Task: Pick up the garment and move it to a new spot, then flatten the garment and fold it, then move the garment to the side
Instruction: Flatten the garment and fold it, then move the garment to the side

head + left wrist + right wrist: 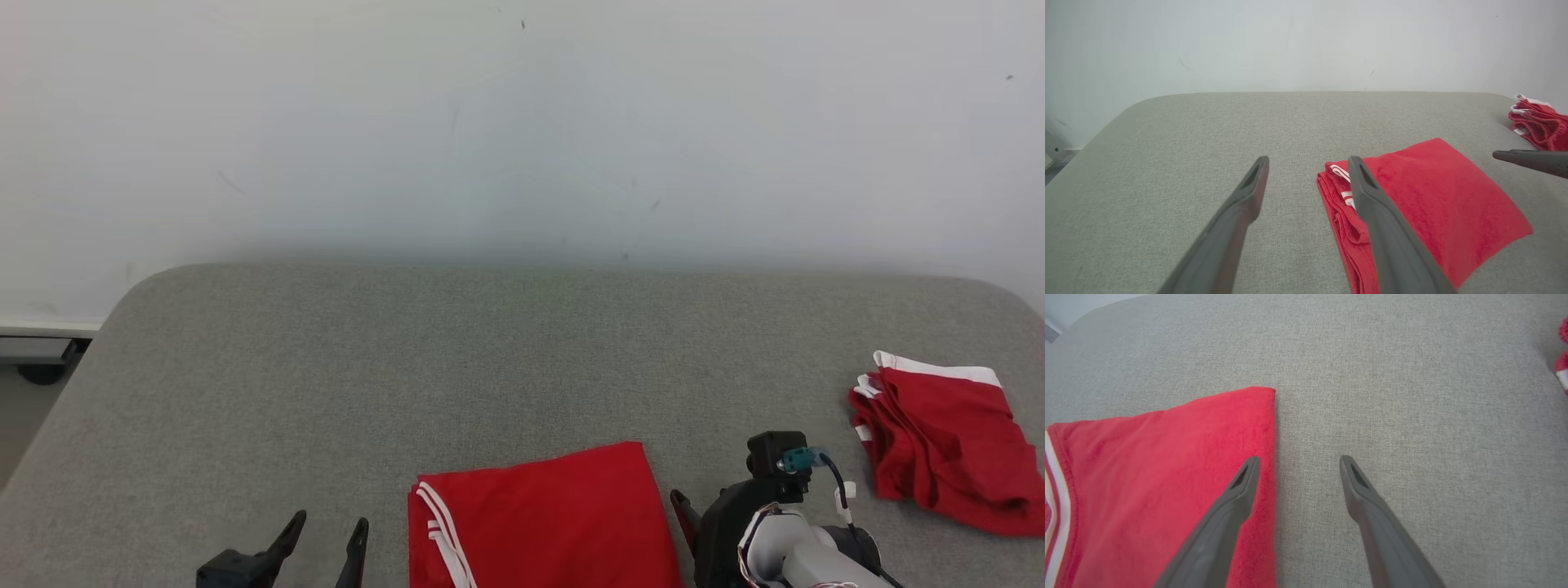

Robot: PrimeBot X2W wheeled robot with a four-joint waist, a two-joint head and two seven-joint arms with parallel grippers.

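Both grippers hang at the near edge, jaws spread and holding nothing. The left gripper (pixel 1308 161) is just left of the garment (pixel 539 523). The right gripper (pixel 1299 461) is at its right edge, with 1 finger over the red cloth and 1 over bare surface. The garment lies flat between the 2 grippers, folded into a neat rectangle with white trim on its left side.

What seems left is the move to the side, and that is where it could go wrong. A pinch that catches only the top layer would likely peel the fold open on the lift. A drag instead of a lift may rumple it, since the woven cover looks grippy. Uneven pulls from the 2 arms could skew the stack.

The table (pixel 490 351) is covered in grey woven cloth. Further right lies a second garment (pixel 939 441), red with white trim and loosely folded; a drop onto it would muddle both. Behind is a plain pale wall (pixel 522 122), with a strip of floor (pixel 16 416) at far left.
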